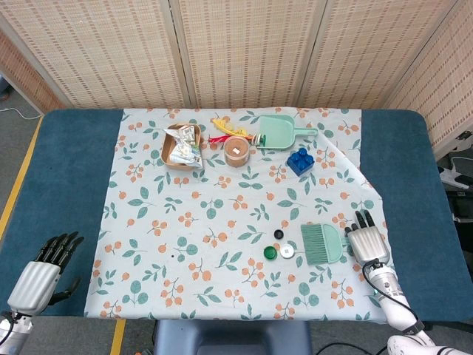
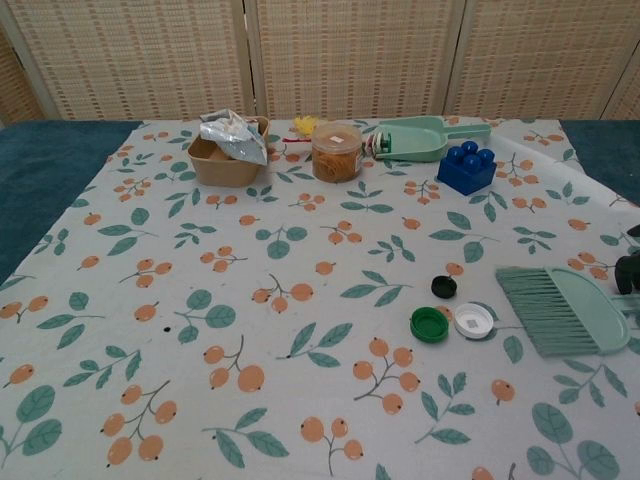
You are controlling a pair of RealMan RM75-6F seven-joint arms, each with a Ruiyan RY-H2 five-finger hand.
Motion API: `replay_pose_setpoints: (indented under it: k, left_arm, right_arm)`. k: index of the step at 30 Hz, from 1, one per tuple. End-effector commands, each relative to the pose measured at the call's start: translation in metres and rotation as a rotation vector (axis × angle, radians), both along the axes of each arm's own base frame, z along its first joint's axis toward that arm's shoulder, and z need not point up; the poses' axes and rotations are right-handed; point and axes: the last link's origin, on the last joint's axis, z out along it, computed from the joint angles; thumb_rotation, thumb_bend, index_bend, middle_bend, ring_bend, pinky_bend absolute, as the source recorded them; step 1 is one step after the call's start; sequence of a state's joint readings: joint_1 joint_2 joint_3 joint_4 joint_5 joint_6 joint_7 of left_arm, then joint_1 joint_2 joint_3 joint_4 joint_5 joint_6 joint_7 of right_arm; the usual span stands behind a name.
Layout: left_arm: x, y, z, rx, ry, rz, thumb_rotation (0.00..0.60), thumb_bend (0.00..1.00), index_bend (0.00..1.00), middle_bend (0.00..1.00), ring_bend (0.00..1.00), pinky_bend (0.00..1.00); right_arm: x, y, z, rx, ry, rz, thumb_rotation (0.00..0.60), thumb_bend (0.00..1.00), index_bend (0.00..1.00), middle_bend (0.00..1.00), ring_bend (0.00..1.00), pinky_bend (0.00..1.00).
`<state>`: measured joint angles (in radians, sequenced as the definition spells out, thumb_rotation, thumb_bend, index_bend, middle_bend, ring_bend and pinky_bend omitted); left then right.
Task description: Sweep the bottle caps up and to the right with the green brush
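The green brush (image 1: 322, 243) (image 2: 565, 309) lies flat on the flowered cloth at the right, bristles pointing left. Just left of it sit three caps: black (image 1: 278, 234) (image 2: 444, 287), green (image 1: 270, 253) (image 2: 429, 324) and white (image 1: 287, 251) (image 2: 473, 320). My right hand (image 1: 367, 238) lies over the brush's handle end, which it hides, with its fingers stretched forward. Only its dark fingertips (image 2: 628, 272) show at the chest view's right edge. My left hand (image 1: 44, 270) rests far off at the table's lower left, fingers apart and holding nothing.
At the back of the cloth stand a green dustpan (image 1: 277, 131), a blue toy block (image 1: 299, 160), a round jar (image 1: 236, 150) and a brown tray (image 1: 176, 157) with wrappers. The cloth's right edge (image 1: 362, 177) is folded and wrinkled.
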<state>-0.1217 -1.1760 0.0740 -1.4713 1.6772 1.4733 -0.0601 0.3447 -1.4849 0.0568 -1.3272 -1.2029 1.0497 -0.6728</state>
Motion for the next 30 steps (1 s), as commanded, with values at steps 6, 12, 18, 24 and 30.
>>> replay_pose_setpoints:
  k: [6,12,18,24,30]
  left_arm:
    - [-0.0006,0.0005,0.0003,0.0,0.0,0.003,0.6,0.37,0.0,0.0,0.0,0.08]
    - [-0.0012,0.0008,-0.0001,-0.004,0.001,0.005,0.6,0.37,0.0,0.0,0.0,0.08]
    - [-0.0012,0.0017,-0.0006,-0.004,0.001,0.009,0.6,0.37,0.0,0.0,0.0,0.08]
    - [-0.0014,0.0022,-0.0007,-0.006,0.0,0.009,0.6,0.37,0.0,0.0,0.0,0.08]
    - [-0.0011,0.0024,-0.0001,-0.005,-0.002,0.008,0.6,0.37,0.0,0.0,0.0,0.08]
  right_arm:
    - [0.0017,0.002,-0.002,0.0,0.001,0.002,0.6,0.27,0.4,0.36,0.05,0.0]
    - [0.003,0.0031,-0.0034,-0.003,0.002,0.0,0.6,0.28,0.46,0.4,0.1,0.0]
    - [0.0033,0.005,-0.0054,-0.005,-0.002,0.001,0.6,0.28,0.56,0.47,0.18,0.0]
    - [0.0024,0.006,-0.0072,-0.014,-0.008,0.005,0.6,0.31,0.66,0.55,0.27,0.0]
    - [0.0014,0.0065,-0.0081,-0.026,-0.029,0.02,0.6,0.38,0.75,0.62,0.33,0.0]
